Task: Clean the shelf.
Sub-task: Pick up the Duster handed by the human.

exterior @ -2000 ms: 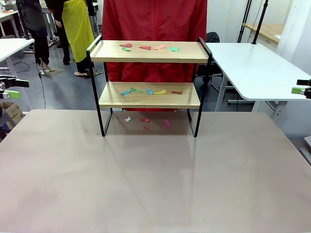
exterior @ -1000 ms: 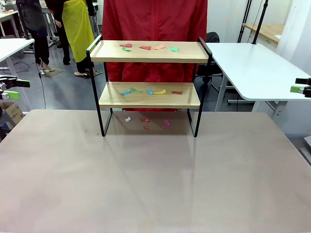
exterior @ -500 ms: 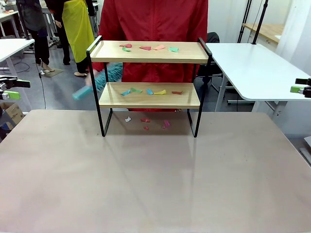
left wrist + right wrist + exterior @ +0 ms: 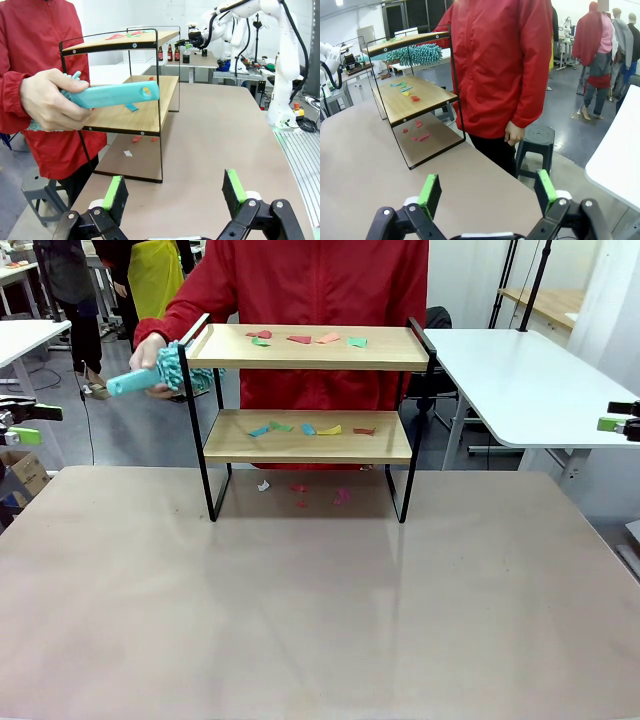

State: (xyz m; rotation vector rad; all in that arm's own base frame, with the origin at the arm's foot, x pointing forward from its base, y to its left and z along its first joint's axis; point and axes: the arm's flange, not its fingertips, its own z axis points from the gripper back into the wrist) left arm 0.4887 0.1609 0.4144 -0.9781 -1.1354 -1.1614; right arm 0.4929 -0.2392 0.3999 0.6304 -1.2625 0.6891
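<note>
Both jaws stand apart; a hand (image 4: 148, 348) holds a duster (image 4: 172, 368) beside the shelf (image 4: 300, 448).

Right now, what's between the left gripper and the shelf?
In the left wrist view, the person's hand holds a teal duster before the shelf, handle toward the open left gripper; below it, bare table.

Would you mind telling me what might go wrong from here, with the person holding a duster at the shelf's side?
1. The duster sits at the shelf's top left rail; a hard sweep might shove or tip the thin frame.
2. Sweeping the scraps off the top board could scatter them onto the table, where more lie under the shelf.
3. The person's hand is on the left tool's side; any reach by that arm might hit it.
</note>
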